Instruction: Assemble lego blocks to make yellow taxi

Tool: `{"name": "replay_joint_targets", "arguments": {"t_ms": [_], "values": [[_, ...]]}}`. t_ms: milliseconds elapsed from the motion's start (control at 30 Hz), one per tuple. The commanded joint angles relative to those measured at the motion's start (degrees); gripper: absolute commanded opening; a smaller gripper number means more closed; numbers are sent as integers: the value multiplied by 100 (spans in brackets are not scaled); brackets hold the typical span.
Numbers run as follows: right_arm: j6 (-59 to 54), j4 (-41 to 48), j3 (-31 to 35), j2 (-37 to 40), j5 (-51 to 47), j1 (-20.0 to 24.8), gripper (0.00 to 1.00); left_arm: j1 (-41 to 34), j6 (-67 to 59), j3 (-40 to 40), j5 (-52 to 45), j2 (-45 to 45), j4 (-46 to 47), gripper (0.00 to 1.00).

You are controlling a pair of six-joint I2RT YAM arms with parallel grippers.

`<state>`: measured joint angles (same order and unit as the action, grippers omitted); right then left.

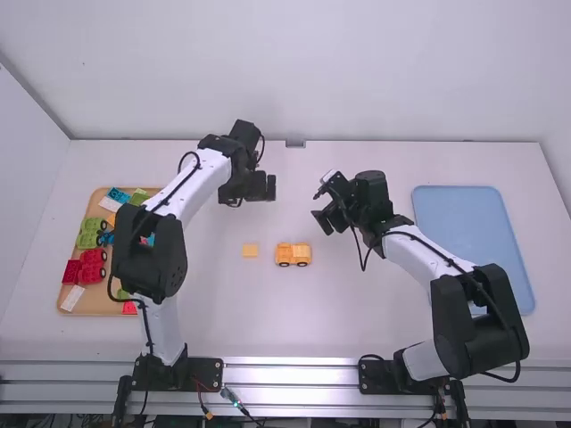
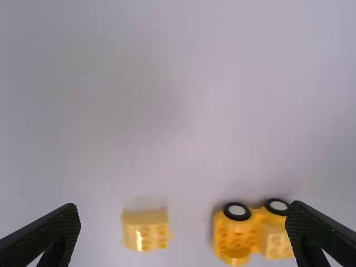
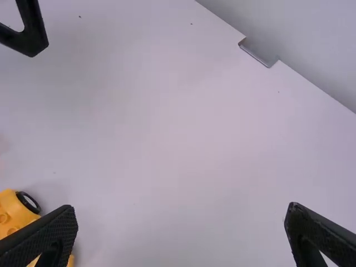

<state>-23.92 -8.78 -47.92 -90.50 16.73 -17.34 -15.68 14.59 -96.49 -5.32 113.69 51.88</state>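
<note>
Two grippers spread wide — left gripper (image 1: 263, 187) beyond the yellow block (image 1: 251, 251), right gripper (image 1: 320, 205) beyond and right of the yellow wheeled car (image 1: 293, 255) | car: mid-table — block near its left side, apart | tan tray (image 1: 94, 299): far left, coloured pieces aboard

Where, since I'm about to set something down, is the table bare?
Between the yellow wheeled block and the metal rail; also beyond that block, between the left tool and right tool. Crowded: the tan tray, holding coloured blocks, with the left arm above its edge.
</note>
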Motion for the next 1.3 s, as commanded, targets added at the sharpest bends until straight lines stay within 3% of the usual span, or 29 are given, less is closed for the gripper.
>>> {"name": "replay_joint_targets", "arguments": {"t_ms": [0, 233, 567, 833, 1000, 1267], "values": [[4, 13, 44, 177, -24, 7, 99, 26, -1810, -63, 240, 22, 131, 99], [4, -70, 44, 177, -11, 0, 99, 26, -4253, 101, 256, -68, -166, 99], [7, -109, 44, 177, -24, 7, 99, 905, -9018, 938, -3040, -713, 501, 99], [9, -109, 44, 177, -24, 7, 99, 1735, -9687, 1808, -4050, -710, -90, 99], [9, -107, 44, 177, -24, 7, 99, 1985, -11199, 2472, -4629, -710, -291, 99], [9, -109, 44, 177, -22, 7, 98, 1930, -9720, 3560, -4966, -706, -2529, 99]]}}
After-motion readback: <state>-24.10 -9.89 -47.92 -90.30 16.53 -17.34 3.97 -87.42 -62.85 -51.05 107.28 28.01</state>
